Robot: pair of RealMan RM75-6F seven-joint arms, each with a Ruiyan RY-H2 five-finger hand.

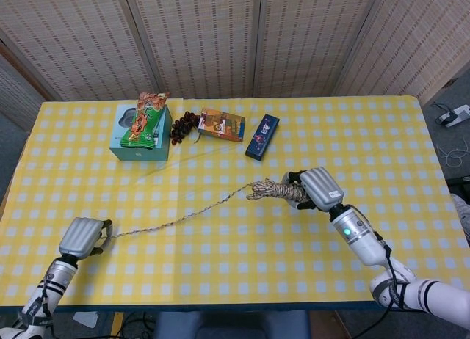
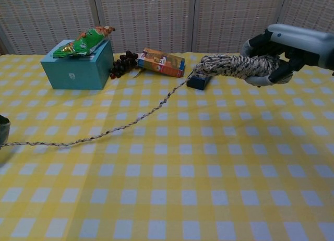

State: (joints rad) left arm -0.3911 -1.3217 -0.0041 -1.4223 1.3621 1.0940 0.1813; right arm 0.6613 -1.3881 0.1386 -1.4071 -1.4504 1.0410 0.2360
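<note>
A long speckled rope stretches across the yellow checked table. My right hand holds its coiled bundle at the right; in the chest view this hand grips the bundle above the tabletop. My left hand pinches the rope's free end near the table's front left corner. In the chest view only a sliver of the left hand shows at the left edge, with the rope running up to the bundle.
At the back stand a teal box with a green snack bag on top, a bunch of dark grapes, an orange carton and a dark blue box. A folding screen closes off the back.
</note>
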